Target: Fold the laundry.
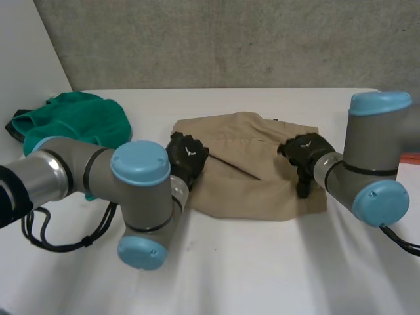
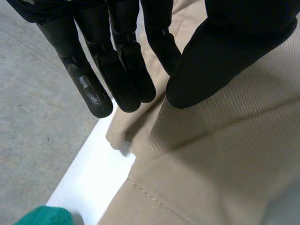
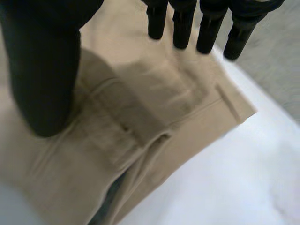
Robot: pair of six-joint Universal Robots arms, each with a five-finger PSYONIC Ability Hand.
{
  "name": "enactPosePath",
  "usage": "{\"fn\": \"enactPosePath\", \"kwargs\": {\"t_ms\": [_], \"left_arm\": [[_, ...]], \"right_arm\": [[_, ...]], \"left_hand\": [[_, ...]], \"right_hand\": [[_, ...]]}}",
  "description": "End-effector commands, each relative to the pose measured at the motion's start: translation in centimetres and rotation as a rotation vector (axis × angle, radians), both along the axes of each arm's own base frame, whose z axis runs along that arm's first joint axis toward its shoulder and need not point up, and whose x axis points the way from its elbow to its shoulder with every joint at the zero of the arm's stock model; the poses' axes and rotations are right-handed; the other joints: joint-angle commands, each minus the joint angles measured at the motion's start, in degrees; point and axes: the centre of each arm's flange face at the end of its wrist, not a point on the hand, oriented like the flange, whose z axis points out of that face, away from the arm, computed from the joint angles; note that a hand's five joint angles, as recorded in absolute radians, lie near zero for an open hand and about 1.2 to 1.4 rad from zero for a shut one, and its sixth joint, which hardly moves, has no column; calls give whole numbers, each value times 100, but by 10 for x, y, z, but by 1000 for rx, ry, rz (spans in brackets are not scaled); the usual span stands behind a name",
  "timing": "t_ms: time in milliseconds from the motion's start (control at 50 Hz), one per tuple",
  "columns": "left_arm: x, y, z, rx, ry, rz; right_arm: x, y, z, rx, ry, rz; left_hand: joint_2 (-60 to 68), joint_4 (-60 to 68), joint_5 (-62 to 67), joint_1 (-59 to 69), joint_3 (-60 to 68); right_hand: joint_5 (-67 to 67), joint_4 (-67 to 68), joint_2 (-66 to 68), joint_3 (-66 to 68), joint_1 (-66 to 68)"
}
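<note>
Khaki trousers (image 1: 256, 177) lie folded on the white table (image 1: 262, 262), waistband toward the right. My left hand (image 1: 187, 157) sits at their left edge. In the left wrist view that hand (image 2: 126, 70) pinches a raised fold of the khaki cloth (image 2: 225, 154) between straight fingers and the thumb. My right hand (image 1: 305, 151) rests over the trousers' right part. In the right wrist view its fingers (image 3: 183, 23) are straight and spread away from the thumb, above the waistband (image 3: 140, 117) and a belt loop (image 3: 232, 101), holding nothing.
A crumpled green garment (image 1: 79, 118) lies at the back left, near the table's edge; a bit of it (image 2: 44, 216) appears beyond the khaki's corner. Something red (image 1: 410, 157) peeks in at the far right. A grey wall stands behind the table.
</note>
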Motion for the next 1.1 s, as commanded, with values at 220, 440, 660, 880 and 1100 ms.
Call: {"fn": "enactPosePath", "kwargs": {"t_ms": [220,440,660,880,1100], "left_arm": [[-18,-31,-9,-73,48,9],[-24,-49,-11,-104,70,21],[-25,-52,-13,-104,70,23],[-20,-52,-12,-93,66,34],[8,-41,20,-74,63,75]], "right_arm": [[-25,66,61,-174,-80,3],[-36,111,29,-58,-22,53],[-26,79,-27,-82,-12,60],[-18,53,-42,-185,10,67],[-10,31,-53,-220,2,64]], "left_hand": [[1125,1124,1179,1462,1158],[1125,1124,1179,1462,1158],[1125,1124,1179,1462,1158],[123,122,178,460,156],[-3884,-3885,-3830,-3548,-3851]], "right_hand": [[1998,1967,2019,1993,2025],[2724,2693,2745,2719,2750],[1294,1263,1315,1289,1320],[1848,1817,1869,1843,1874],[3444,3413,3466,3440,3471]]}}
